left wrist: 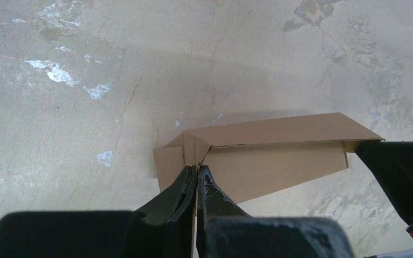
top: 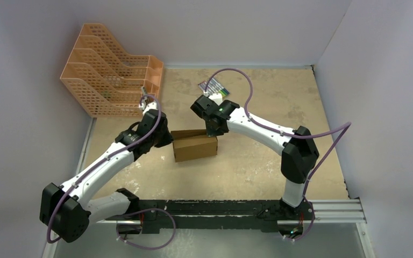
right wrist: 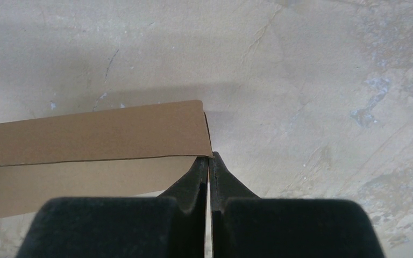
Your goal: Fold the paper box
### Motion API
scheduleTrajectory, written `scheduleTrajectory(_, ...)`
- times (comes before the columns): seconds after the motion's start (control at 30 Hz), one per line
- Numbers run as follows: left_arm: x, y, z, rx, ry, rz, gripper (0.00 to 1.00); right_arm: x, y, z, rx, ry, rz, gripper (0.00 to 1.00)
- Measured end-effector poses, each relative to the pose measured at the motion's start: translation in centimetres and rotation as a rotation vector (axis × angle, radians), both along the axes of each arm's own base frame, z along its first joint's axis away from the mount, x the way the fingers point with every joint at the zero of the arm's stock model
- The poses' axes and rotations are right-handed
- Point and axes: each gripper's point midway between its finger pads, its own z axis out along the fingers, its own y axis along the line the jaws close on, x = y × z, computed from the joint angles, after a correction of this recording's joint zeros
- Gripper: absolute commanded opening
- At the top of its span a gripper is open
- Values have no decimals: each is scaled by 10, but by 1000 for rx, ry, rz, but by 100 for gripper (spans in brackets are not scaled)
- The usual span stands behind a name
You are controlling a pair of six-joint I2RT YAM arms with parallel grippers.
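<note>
The small rectangular paper box (top: pixel 195 146) of plain brown cardboard is held up in the air above the worn, blotched beige table top (top: pixel 258 166), caught between the two grippers, one at each end of it.

The left gripper (left wrist: pixel 197 167) has its black jaws pressed together, with only a hairline slit between them. Its tips touch the box at the nearest corner, where a short end flap folds inward. From those tips the box's long body runs ahead and off to the right.

The right gripper (right wrist: pixel 210 157) is drawn just as tight. Its tips meet the opposite end corner, so the box lies just ahead of them and stretches away to their left. (Whether both pairs pinch a thin edge of card between the jaws cannot be told.)

Well beyond the left gripper, in the far corner by the wall, stands an orange mesh plastic file rack (top: pixel 113 75). A small printed packet (top: pixel 215 88) lies on the table a little beyond the right gripper.
</note>
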Motion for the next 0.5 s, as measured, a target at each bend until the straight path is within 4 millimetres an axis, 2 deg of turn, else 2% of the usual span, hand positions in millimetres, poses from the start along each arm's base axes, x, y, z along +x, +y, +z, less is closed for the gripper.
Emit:
scheduleTrajectory(0.17, 4, -2, 6, -11, -11, 4, 4, -2, -2, 0, -28, -13, 3, 0)
scheduleTrajectory(0.5, 2, 4, -6, 40, 24, 15, 5, -15, 2, -1, -76, -35, 38, 0)
